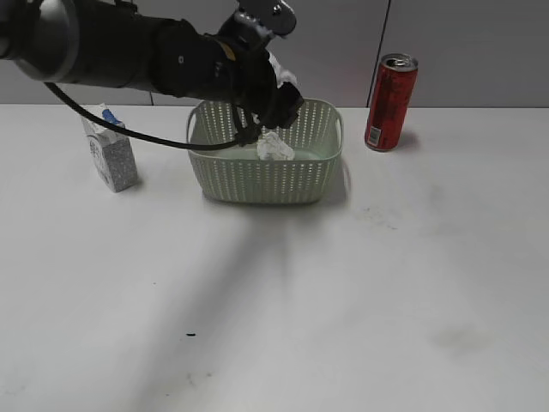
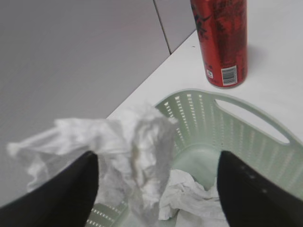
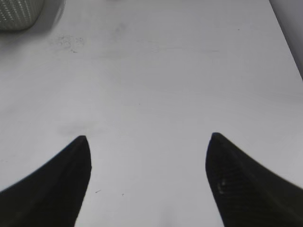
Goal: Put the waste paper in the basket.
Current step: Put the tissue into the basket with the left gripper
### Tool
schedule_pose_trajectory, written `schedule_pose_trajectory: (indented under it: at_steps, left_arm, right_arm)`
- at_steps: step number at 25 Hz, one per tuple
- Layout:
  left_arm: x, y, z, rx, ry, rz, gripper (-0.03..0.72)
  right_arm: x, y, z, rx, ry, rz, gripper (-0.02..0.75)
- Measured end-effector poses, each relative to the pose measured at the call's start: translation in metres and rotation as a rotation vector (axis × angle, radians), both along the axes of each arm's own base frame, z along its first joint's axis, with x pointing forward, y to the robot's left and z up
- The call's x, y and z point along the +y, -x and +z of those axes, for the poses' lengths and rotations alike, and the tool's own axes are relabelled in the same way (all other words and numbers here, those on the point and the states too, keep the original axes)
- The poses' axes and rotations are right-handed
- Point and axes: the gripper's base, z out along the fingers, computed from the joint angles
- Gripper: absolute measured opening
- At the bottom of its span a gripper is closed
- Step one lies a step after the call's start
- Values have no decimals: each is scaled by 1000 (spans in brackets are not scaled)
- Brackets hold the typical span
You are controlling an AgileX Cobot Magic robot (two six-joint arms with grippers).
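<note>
The left gripper hangs over the basket near the desk's back edge, fingers wide apart. Soft, light waste paper clings by one finger; another wad lies inside. Pinch its puffy middle.

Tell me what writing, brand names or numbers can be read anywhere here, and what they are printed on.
No text is legible.
Red drink can: black lettering and a white barcode patch with tiny digits, all too blurred or cropped to read.
White-and-blue patterned pack: only a pattern shows; any print is too small.
Green basket, paper wads, table: no writing visible.
</note>
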Motion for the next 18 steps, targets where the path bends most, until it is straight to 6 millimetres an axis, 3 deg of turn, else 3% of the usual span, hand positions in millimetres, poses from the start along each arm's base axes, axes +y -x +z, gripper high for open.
schedule_pose_trajectory:
  at_steps: [3, 11, 14, 18]
  left_arm:
    - [1, 2, 6, 11, 5, -2, 650]
    - [15, 21, 47, 94, -6, -32, 643]
    - [35, 25, 69, 157, 30, 14, 631]
    - [84, 19, 97, 288, 46, 137, 622]
  right_arm:
    - [0, 0, 0, 0, 0, 0, 572]
    - [0, 0, 0, 0, 0, 0, 572]
    - [0, 0, 0, 0, 0, 0, 572]
    - [0, 0, 0, 0, 0, 0, 572]
